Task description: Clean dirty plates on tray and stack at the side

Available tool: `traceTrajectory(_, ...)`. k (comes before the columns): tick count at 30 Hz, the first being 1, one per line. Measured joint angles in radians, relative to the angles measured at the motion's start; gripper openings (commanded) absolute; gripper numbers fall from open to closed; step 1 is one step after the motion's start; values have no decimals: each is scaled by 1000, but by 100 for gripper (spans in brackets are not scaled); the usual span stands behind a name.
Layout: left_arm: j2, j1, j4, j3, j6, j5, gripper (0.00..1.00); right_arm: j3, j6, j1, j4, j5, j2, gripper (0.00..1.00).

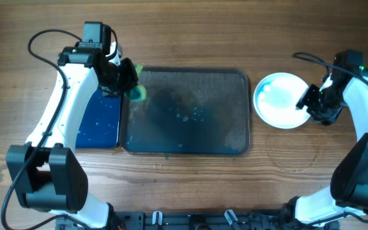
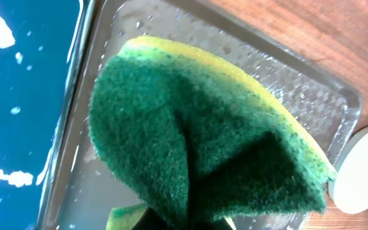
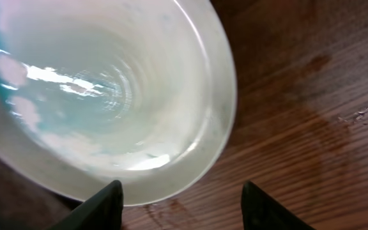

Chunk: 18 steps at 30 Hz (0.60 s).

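A white plate (image 1: 281, 99) with a teal smear sits on the wood to the right of the large dark tray (image 1: 235, 137); whether more plates lie under it I cannot tell. My right gripper (image 1: 312, 104) is open at the plate's right rim. In the right wrist view its two dark fingers (image 3: 181, 207) stand apart just off the rim of the plate (image 3: 107, 96), empty. My left gripper (image 1: 128, 83) is shut on a green and yellow cloth (image 1: 137, 93) over the tray's top left corner. The cloth (image 2: 197, 134) fills the left wrist view, above the wet tray (image 2: 280, 83).
A smaller black tray with a blue floor (image 1: 99, 121) lies left of the big tray, under my left arm. A round wet mark (image 1: 292, 150) shows on the wood below the plate. The plate's edge (image 2: 366, 172) shows at the right of the left wrist view.
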Motion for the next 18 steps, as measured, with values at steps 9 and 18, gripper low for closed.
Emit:
traceTrajectory(9, -2, 108, -136, -41, 207, -295, 4, 250, -105, 247, -54, -45, -54, 99)
traceTrajectory(18, -2, 142, 199, -273, 461, -494, 31, 249, -120, 373, -72, -32, -54, 100)
